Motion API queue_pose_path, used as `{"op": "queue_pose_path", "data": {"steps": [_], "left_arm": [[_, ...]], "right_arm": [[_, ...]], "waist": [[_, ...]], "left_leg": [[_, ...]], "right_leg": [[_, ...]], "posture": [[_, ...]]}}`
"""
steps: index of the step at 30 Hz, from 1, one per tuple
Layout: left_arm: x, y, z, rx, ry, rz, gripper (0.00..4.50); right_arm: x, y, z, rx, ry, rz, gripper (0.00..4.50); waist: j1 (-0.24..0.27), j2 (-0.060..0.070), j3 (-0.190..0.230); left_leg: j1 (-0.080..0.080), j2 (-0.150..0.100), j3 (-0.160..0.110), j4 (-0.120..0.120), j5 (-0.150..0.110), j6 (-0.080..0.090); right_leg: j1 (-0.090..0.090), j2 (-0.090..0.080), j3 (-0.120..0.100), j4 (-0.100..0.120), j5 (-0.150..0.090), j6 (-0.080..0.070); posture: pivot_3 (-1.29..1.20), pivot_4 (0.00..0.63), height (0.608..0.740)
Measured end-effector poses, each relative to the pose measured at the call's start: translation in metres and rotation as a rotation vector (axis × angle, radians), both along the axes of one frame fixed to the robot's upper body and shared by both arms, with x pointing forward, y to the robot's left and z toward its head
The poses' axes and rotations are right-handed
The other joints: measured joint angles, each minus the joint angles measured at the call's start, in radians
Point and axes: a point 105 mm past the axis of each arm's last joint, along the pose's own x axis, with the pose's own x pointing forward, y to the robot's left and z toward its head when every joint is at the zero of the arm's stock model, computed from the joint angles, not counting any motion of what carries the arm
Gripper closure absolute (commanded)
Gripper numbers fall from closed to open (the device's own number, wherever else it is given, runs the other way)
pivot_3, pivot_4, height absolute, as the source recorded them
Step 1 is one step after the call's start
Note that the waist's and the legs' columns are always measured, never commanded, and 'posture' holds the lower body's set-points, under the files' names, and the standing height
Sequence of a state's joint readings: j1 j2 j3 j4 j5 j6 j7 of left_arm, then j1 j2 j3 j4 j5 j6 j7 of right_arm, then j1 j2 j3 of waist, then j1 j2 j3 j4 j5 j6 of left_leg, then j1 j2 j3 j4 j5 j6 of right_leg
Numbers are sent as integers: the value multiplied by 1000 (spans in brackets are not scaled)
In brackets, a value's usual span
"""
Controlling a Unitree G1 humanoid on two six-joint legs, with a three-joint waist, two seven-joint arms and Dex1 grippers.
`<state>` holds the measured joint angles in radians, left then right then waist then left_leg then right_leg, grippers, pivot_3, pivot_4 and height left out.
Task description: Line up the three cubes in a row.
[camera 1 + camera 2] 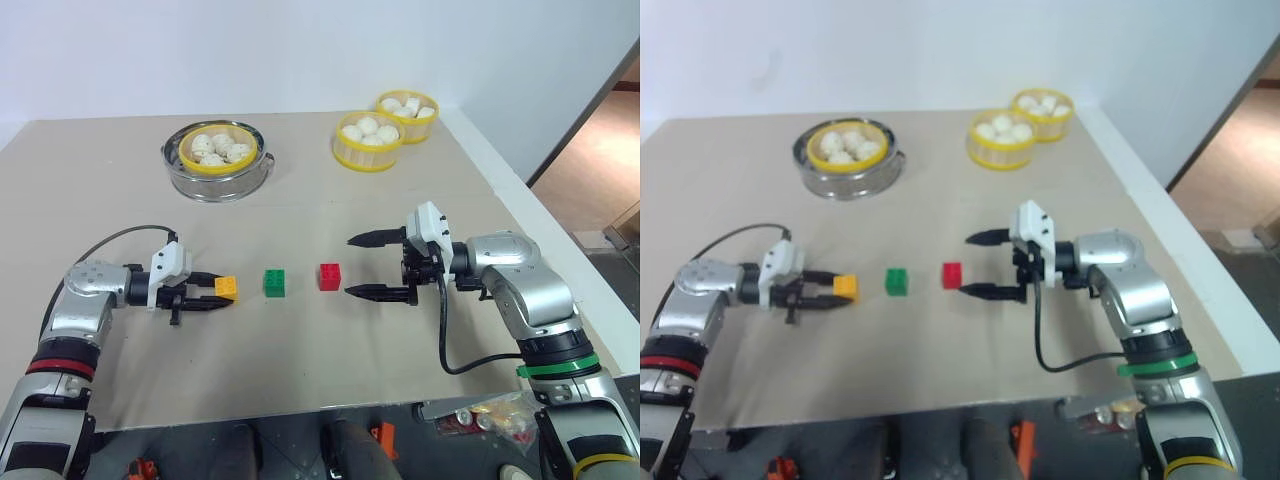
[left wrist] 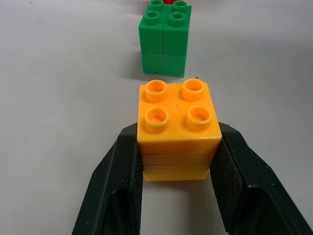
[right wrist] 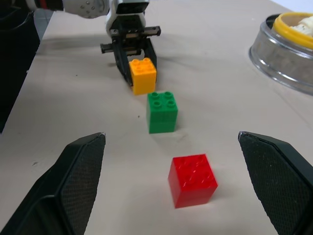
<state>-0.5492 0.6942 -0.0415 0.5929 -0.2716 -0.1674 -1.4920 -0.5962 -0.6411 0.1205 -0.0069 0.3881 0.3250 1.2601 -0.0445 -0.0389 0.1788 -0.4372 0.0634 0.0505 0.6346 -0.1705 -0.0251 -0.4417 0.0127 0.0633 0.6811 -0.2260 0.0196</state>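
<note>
Left pincer (image 1: 212,293) is clenched on the orange cube (image 1: 226,288), one black finger flat against each side wall, the cube resting on the tabletop (image 1: 300,350). Right pincer (image 1: 365,265) stands released, jaws spread wide, holding nothing. Taking the green cube (image 1: 274,282) as landmark: the orange cube sits just beside it toward the robot's left, apart from it; the red cube (image 1: 329,276) sits just beside it toward the robot's right, also apart, and lies just short of the right pincer's fingertips, not touching either. The three already form a rough row across the tabletop, the red one turned slightly askew in the right wrist view. Handling judgement: these appear to be hard, hollow plastic blocks, so light, rigid and not fragile. The walls look smooth and glossy, so a cube could slip or twist if pinched on a corner or off-centre. Best hold is on two opposite flat side walls, low and centred, as the left pincer has it; the studded top offers poor purchase. Being light, a cube could be knocked out of line by a passing finger.
</note>
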Motion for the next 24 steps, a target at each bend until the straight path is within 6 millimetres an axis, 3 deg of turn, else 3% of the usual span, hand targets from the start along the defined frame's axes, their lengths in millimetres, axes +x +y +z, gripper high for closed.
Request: {"op": "queue_pose_path", "data": {"steps": [13, 15, 21, 24], "left_arm": [[2, 3, -1, 8, 14, -2, 3178], [2, 3, -1, 7, 21, 0, 2131], [-3, 5, -8, 53, 50, -12, 150], [-4, 7, -2, 71, 30, -18, 40]], "right_arm": [[-1, 1, 1, -1, -2, 3, 0], [-1, 1, 1, -1, -2, 3, 0], [0, 1, 2, -1, -6, 5, 0], [0, 1, 2, -1, -5, 4, 0]], "waist": [[-1, 0, 0], [-1, 0, 0], [0, 0, 0], [0, 0, 0]], "left_leg": [[0, 0, 0, 0, 0, 0], [1, 0, 0, 0, 0, 0], [0, 0, 0, 0, 0, 0], [0, 0, 0, 0, 0, 0]], "right_leg": [[0, 0, 0, 0, 0, 0], [0, 0, 0, 0, 0, 0], [0, 0, 0, 0, 0, 0], [0, 0, 0, 0, 0, 0]], "posture": [[0, 150, 740], [0, 150, 740], [0, 150, 740], [0, 150, 740]]}}
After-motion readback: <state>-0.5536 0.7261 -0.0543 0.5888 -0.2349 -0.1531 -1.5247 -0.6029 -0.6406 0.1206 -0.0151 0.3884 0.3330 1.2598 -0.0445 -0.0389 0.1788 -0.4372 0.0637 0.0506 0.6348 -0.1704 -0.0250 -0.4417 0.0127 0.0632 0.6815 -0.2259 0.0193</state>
